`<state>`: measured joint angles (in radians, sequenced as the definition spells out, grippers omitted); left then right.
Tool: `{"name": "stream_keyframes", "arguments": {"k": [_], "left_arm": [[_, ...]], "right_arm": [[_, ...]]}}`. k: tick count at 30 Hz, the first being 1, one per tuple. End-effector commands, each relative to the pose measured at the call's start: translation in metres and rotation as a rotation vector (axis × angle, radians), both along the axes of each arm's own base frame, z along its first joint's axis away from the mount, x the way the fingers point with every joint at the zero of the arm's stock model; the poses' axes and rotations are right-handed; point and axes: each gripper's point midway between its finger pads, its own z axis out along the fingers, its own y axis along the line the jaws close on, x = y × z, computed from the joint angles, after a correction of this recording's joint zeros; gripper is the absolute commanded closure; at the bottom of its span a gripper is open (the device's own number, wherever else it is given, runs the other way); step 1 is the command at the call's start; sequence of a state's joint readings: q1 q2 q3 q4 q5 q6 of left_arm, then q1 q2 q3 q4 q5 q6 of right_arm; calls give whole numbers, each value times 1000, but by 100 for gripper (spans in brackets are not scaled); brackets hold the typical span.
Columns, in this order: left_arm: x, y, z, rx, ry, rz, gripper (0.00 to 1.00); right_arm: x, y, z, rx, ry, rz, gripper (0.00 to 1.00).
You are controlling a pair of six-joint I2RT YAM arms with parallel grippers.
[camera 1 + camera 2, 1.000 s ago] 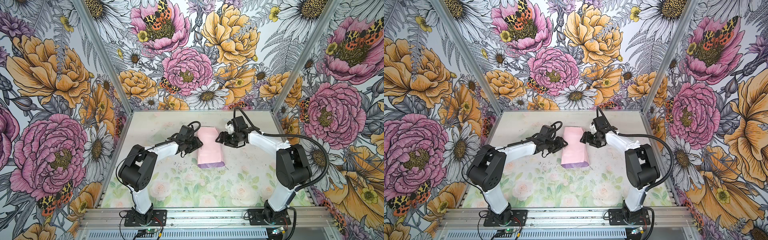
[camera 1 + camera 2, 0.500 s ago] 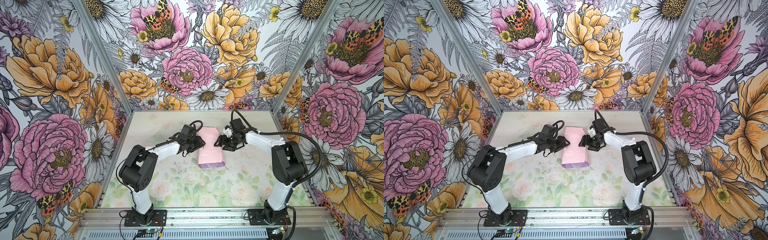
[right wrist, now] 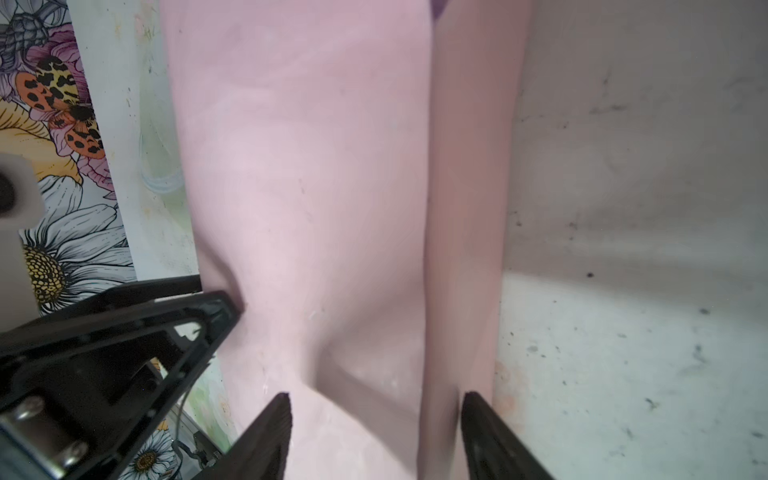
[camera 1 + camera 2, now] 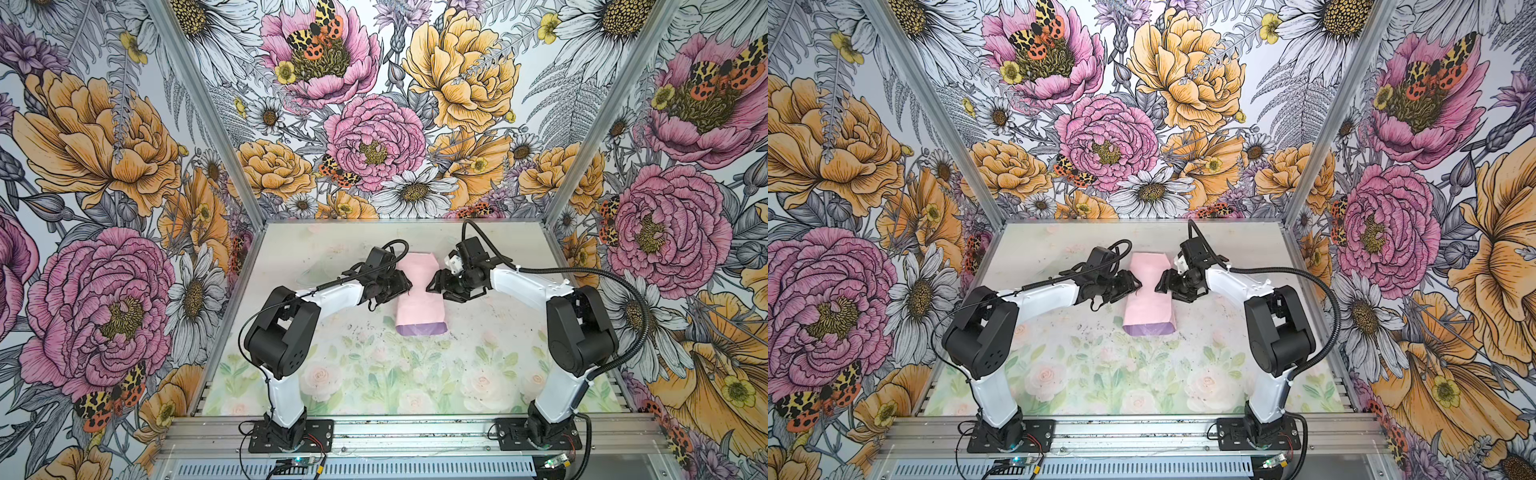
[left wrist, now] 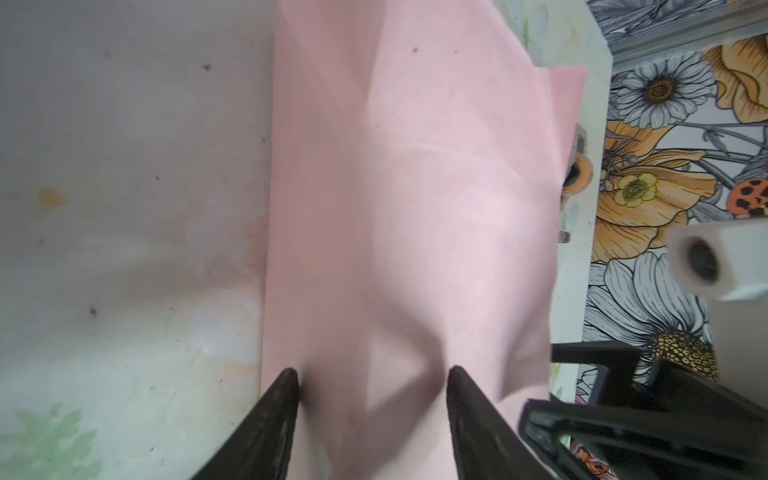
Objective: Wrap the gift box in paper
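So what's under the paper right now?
Only the paper shows, pink face out with a lilac strip at the near end. Whatever it wraps, presumably the gift box, is fully covered.

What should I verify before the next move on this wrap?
1. Paper folded over the top, pink face out: ok.
2. Gift box position underneath: cannot tell, fully hidden.
3. Left gripper with jaws apart, tips at the paper's side: ok.
4. Right gripper with jaws apart, tips at the opposite side: ok.
5. Near end closed, where a lilac strip shows: cannot tell.
6. Seam fixed with tape: cannot tell, none visible.
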<state>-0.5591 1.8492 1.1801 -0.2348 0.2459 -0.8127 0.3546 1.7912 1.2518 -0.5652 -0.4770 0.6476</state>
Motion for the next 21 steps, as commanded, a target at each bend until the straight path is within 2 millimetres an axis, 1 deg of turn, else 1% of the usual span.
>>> {"name": "stream_keyframes", "arguments": {"k": [1,3,6,10,13,15,18,21], "left_arm": [[2,-1,1,25,-18,-8,41],[2,-1,3,23,-22,-10,41],[2,0,4,24,-25,-10,41],[3,-1,7,23,-32,-9,41],[3,-2,7,22,-33,-12,42],[3,-2,8,23,-35,-13,44],[4,-2,11,22,-40,-13,45],[5,-3,14,32,-48,-21,46]], "right_arm": [[9,-14,19,-27,-67,-17,26],[12,-17,20,-42,-68,-1,26],[17,-11,18,-33,-61,32,26],[24,-6,10,-32,-51,50,26],[26,-4,3,-34,-37,57,30],[24,-3,-3,-40,-26,61,37],[20,-2,-5,-44,-20,65,54],[14,-2,-4,-55,-17,51,64]]}}
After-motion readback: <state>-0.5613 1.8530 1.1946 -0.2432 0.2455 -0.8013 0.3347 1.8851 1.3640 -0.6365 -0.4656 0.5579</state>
